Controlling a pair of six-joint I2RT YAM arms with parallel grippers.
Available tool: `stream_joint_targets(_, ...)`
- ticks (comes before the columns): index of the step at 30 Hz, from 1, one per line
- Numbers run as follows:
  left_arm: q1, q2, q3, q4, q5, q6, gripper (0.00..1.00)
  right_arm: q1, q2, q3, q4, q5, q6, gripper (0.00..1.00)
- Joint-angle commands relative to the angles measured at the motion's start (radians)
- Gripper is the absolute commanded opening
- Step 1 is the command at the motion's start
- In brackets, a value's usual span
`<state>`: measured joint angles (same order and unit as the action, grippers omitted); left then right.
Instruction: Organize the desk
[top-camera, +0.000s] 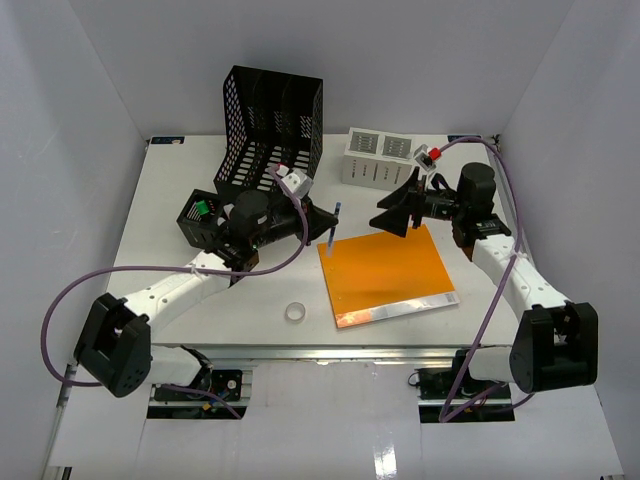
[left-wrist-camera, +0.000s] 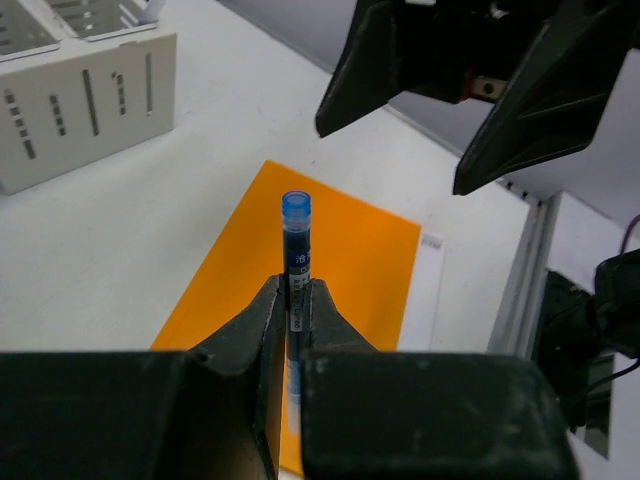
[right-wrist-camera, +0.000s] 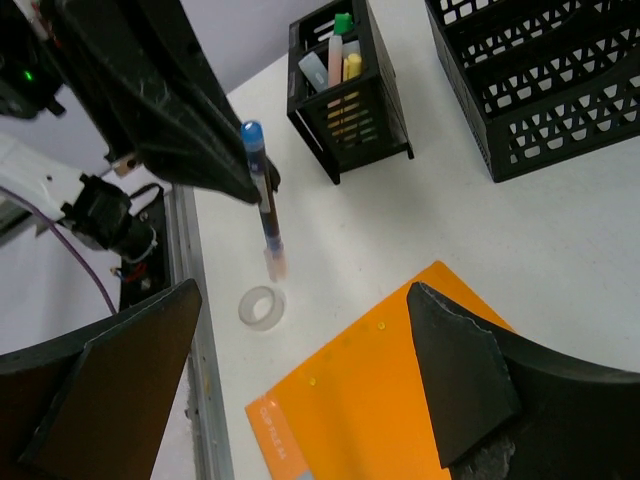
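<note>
On the white desk (top-camera: 170, 185) lies an orange folder (top-camera: 388, 272). My left gripper (top-camera: 325, 222) is shut on a blue pen (top-camera: 331, 228), holding it upright above the folder's left edge. In the left wrist view the pen (left-wrist-camera: 296, 235) stands up from between the closed jaws of that gripper (left-wrist-camera: 295, 290). My right gripper (top-camera: 385, 212) hovers open over the folder's far edge, facing the pen, with nothing in it. From the right wrist, the pen (right-wrist-camera: 262, 200) hangs ahead of the wide-open right gripper (right-wrist-camera: 300, 370), above a tape roll (right-wrist-camera: 261, 305).
A black mesh file rack (top-camera: 270, 125) stands at the back, a white slotted organizer (top-camera: 378, 158) to its right. A black pen holder (top-camera: 203, 215) with markers sits by the left arm. The clear tape roll (top-camera: 295, 313) lies near the front rail.
</note>
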<state>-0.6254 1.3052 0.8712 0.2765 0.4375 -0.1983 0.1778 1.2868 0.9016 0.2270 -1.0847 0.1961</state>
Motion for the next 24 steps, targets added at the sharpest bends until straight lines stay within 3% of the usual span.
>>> stream_joint_targets(1,-0.012,0.070,-0.022,0.306,0.090,-0.211,0.00,0.025,0.070,0.073,0.318,0.097,0.342,0.90)
stream_joint_targets(5,-0.028,0.105,-0.011,0.343,0.083,-0.228,0.00,0.053,0.134,0.136,0.394,0.126,0.431,0.99)
stream_joint_targets(15,-0.033,0.120,0.019,0.349,0.087,-0.230,0.00,0.157,0.175,0.142,0.378,0.173,0.334,0.77)
stream_joint_targets(21,-0.033,0.118,0.019,0.345,0.083,-0.225,0.00,0.184,0.170,0.159,0.309,0.177,0.265,0.56)
stream_joint_targets(24,-0.033,0.122,0.021,0.346,0.079,-0.225,0.00,0.193,0.159,0.161,0.274,0.187,0.222,0.52)
